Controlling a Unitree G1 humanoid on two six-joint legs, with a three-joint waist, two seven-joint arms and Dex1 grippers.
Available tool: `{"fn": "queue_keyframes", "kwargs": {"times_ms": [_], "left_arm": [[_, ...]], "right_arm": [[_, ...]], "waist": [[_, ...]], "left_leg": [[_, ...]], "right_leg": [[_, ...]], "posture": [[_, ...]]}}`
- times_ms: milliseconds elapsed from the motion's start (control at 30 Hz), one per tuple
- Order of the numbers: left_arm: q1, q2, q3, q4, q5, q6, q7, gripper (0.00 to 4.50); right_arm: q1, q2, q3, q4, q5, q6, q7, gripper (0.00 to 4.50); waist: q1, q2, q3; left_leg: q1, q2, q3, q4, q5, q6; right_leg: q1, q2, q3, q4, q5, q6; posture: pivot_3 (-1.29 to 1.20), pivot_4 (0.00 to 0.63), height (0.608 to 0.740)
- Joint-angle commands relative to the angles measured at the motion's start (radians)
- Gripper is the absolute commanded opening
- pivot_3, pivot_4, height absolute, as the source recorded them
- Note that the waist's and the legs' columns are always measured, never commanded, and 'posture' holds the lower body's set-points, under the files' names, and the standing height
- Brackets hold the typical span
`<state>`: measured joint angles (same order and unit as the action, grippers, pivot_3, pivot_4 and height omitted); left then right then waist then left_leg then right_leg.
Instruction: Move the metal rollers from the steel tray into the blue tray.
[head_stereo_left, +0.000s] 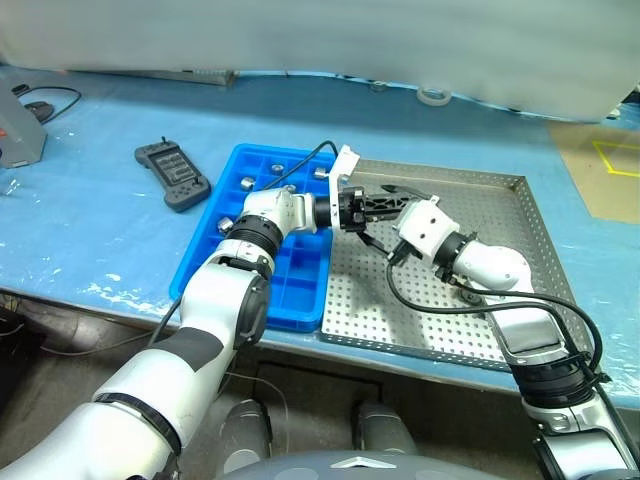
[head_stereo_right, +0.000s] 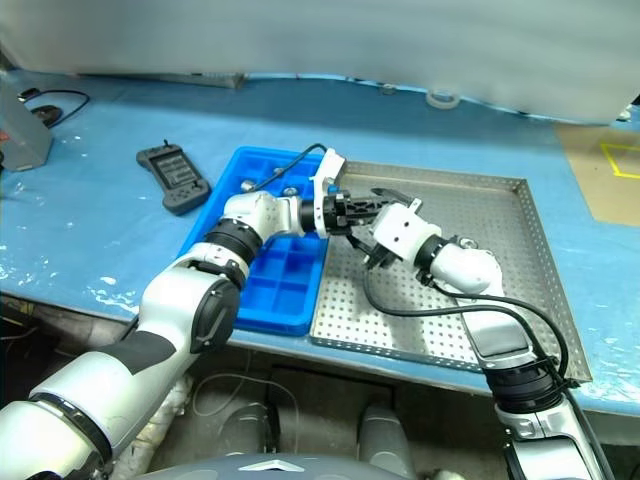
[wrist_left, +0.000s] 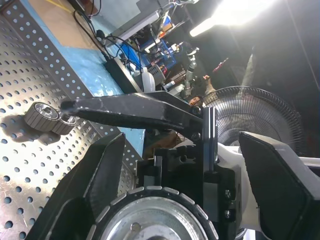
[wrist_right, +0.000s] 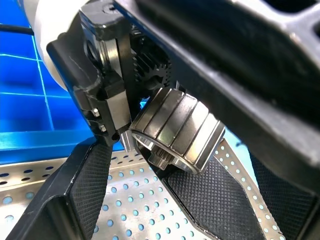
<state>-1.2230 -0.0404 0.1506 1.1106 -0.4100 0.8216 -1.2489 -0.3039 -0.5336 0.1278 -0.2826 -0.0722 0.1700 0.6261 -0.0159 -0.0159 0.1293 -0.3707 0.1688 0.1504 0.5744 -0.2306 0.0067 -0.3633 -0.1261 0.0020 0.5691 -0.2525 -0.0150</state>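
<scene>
The blue-covered worktop (head_stereo_left: 90, 215) carries the perforated steel tray (head_stereo_left: 520, 240) at centre right and the blue tray (head_stereo_left: 300, 290) touching its left edge. Both arms meet over the steel tray's upper left. The left tool (head_stereo_left: 385, 205) and right tool (head_stereo_left: 392, 222) stand wide, interleaved around a ribbed metal roller (wrist_right: 177, 131); which one grips it I cannot tell. Several rollers (head_stereo_left: 245, 183) already sit in blue compartments; at least two (wrist_left: 49, 119) remain on the steel, so I judge the task partway done.
</scene>
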Motion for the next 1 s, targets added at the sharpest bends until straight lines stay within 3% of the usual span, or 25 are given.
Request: {"fn": "queue_keyframes", "kwargs": {"times_ms": [33, 333, 367, 733, 1000], "left_arm": [[-0.023, 0.000, 0.019, 0.042, 0.007, -0.047, 0.040, 3.77], [-0.045, -0.014, 0.046, 0.099, 0.016, -0.102, 0.069, 3.77], [-0.043, -0.015, 0.046, 0.101, 0.021, -0.105, 0.070, 3.77], [-0.045, 0.006, 0.083, 0.116, 0.024, -0.138, 0.112, 3.77], [-0.064, 0.098, 0.159, 0.070, -0.030, -0.109, 0.097, 3.77]], "right_arm": [[-0.025, -0.001, -0.017, -0.025, 0.007, -0.024, -0.006, 3.89], [-0.019, -0.002, -0.024, -0.035, 0.008, -0.020, -0.009, 0.93], [-0.018, -0.004, -0.025, -0.036, 0.009, -0.021, -0.009, 0.77], [-0.016, 0.000, -0.020, -0.037, 0.004, -0.018, -0.017, 0.76], [0.000, 0.010, -0.027, -0.035, -0.001, -0.028, -0.044, 0.76]], "waist": [[0.000, 0.000, 0.000], [-0.001, 0.000, 0.000], [-0.001, 0.000, 0.000], [-0.002, 0.000, 0.000], [-0.003, 0.000, 0.000]], "left_leg": [[0.000, 0.000, 0.000, 0.000, 0.000, 0.000], [0.000, 0.000, 0.000, 0.000, 0.000, 0.000], [-0.001, 0.000, 0.000, 0.000, 0.000, -0.001], [-0.001, 0.000, 0.000, 0.000, 0.000, 0.000], [0.000, 0.001, 0.000, 0.000, 0.000, 0.000]], "right_leg": [[0.000, 0.000, 0.000, 0.000, 0.000, 0.000], [0.000, 0.000, 0.000, -0.001, 0.000, 0.000], [0.000, 0.000, 0.000, -0.001, 0.000, 0.000], [0.000, 0.000, 0.000, -0.001, 0.000, 0.000], [0.000, 0.000, 0.000, -0.001, 0.000, 0.000]], "posture": [[-0.30, 0.150, 0.740], [-0.31, 0.150, 0.740], [-0.31, 0.150, 0.740], [-0.31, 0.150, 0.740], [-0.30, 0.150, 0.740]]}}
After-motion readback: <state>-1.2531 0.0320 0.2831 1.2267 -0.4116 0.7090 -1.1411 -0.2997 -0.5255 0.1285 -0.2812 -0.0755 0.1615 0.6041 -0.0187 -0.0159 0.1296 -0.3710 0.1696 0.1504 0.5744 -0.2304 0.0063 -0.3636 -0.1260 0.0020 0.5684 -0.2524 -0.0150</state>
